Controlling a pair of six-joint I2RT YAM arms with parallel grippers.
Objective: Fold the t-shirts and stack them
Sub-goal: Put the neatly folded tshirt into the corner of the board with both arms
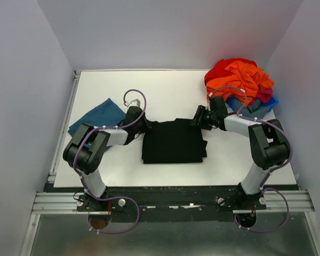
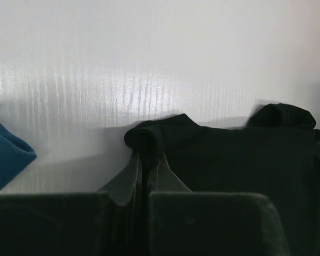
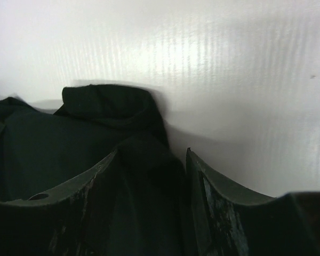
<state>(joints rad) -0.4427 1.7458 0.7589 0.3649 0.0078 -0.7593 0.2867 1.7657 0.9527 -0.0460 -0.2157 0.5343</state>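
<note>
Fabric of the black t-shirt (image 1: 173, 143) is lying mid-way across the table (image 1: 165, 90) between both arms — the left gripper (image 2: 146, 159) is pinching its far-left corner, while the right gripper (image 3: 152, 153) is straddling the far-right corner, jaws apart.

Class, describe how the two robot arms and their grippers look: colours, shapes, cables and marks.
Both the left arm and right arm have white tubular links joined by bulky black joint housings, with thin purple cables looping alongside. The left gripper has dark matte fingers; the right gripper has dark fingers with pale scuff marks.
</note>
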